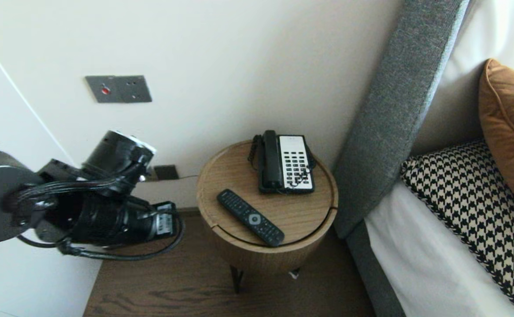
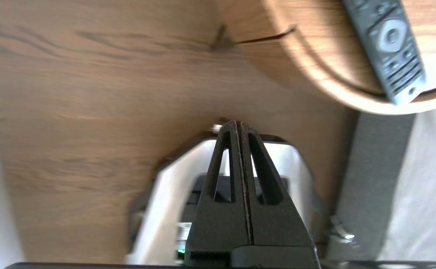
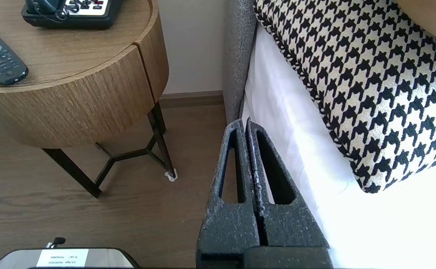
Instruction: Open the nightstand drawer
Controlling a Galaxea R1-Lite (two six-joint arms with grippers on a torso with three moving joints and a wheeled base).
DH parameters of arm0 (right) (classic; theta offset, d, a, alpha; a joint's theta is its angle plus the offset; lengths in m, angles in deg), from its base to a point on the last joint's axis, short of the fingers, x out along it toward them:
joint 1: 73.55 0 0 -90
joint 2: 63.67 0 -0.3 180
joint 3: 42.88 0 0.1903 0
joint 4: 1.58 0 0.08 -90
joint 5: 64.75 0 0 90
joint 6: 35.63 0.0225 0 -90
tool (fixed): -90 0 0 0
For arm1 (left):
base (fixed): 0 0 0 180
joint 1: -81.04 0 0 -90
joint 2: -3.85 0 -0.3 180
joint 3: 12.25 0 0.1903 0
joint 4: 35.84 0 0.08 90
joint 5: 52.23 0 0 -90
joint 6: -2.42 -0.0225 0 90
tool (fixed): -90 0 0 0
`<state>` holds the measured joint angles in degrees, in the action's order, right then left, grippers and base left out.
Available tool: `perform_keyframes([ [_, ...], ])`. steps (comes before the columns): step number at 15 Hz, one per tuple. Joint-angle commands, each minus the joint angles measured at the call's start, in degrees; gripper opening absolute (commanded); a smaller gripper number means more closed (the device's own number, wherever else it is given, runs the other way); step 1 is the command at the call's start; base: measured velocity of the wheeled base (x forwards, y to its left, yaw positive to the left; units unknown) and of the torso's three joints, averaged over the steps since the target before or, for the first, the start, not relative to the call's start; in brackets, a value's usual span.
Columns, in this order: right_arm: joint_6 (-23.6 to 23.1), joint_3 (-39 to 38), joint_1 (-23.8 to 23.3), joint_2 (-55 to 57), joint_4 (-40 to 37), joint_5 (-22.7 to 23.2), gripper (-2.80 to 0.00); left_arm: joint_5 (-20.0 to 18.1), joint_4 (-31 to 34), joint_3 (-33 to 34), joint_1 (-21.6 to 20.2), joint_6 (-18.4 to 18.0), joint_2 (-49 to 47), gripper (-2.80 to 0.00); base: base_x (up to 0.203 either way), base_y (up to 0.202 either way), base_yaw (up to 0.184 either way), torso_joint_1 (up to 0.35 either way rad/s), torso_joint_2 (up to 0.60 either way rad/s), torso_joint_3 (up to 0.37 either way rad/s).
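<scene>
Your left gripper [image 2: 238,126] has its fingers pressed together on nothing, above the floor beside the round table [image 2: 307,63]. The head view shows only its arm. The remote [image 2: 387,45] lies at the table's edge, one end cut off in the left wrist view. Your right gripper [image 3: 247,125], also closed and empty, hangs beside the bed [image 3: 296,157].

You have remote [image 1: 250,217] near on table [image 1: 226,176], phone [image 1: 285,163] far behind it; bed [image 1: 415,264] right of table, left gripper [image 2: 238,125] left.

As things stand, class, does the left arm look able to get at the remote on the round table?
Probably yes. The left claw, shut, hangs over the floor beside the table; the remote lies near that edge with nothing over it.
</scene>
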<state>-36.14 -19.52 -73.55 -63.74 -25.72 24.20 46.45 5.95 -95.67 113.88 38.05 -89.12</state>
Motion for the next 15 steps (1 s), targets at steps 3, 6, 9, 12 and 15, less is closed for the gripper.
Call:
perform_keyframes([
  [3, -0.02, 0.00, 0.00, -0.19, -0.01, -0.01, -2.80, 0.54, -4.41, -6.88, 5.09, 4.59, -13.45, -2.80, 0.000, 0.000, 0.000, 0.000, 0.00, 0.000],
  [6, -0.02, 0.00, 0.00, -0.19, -0.01, -0.01, -2.80, 1.55, -5.50, -9.05, 6.69, 4.89, -16.75, -2.80, 0.000, 0.000, 0.000, 0.000, 0.00, 0.000],
  [9, -0.02, 0.00, 0.00, -0.19, -0.01, -0.01, -2.80, 4.26, -8.75, -9.11, 8.06, 4.89, -18.95, -2.80, 0.000, 0.000, 0.000, 0.000, 0.00, 0.000],
  [12, -0.02, 0.00, 0.00, -0.19, -0.01, -0.01, -2.80, 6.83, -10.15, -9.08, 9.03, 5.37, -20.92, -2.80, 0.000, 0.000, 0.000, 0.000, 0.00, 0.000],
  [15, -0.02, 0.00, 0.00, -0.19, -0.01, -0.01, -2.80, 8.24, -12.51, -8.79, 9.76, 6.12, -22.12, -2.80, 0.000, 0.000, 0.000, 0.000, 0.00, 0.000],
])
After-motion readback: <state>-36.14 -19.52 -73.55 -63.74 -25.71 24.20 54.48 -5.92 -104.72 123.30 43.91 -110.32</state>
